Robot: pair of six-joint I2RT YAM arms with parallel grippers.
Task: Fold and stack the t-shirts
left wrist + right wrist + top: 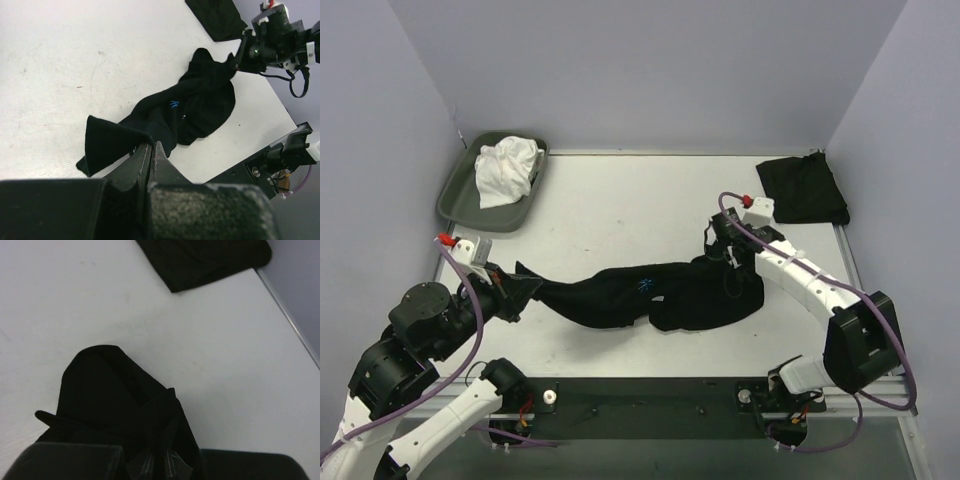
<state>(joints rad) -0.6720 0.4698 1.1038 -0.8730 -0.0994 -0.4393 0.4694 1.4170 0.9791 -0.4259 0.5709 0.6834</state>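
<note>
A crumpled black short-sleeved t-shirt of thin cloth (650, 295) lies strung across the middle of the overhead view, one end at lower left and the other at centre right. The left jaws are pressed together on a flap of cloth at the left end. The right jaws pinch a bunched edge at the other end, as the right wrist view shows. Held at two opposite ends like this, the shirt is probably being drawn out so it can be spread flat for folding. It is roped and twisted, not yet open, with its small blue mark (645, 285) facing up near the middle.

A second black t-shirt, already folded into a flat square (803, 190), sits in the upper right of the frame, well apart, and is likely the base of the stack. A shallow grey-green plastic tray (455, 195) in the upper left holds a crumpled white cloth (507, 170), clear of the work.

The white worktop (620, 200) looks smooth and matte with faint scuffs. It is enclosed on three sides by plain pale lilac panels (650, 70).
</note>
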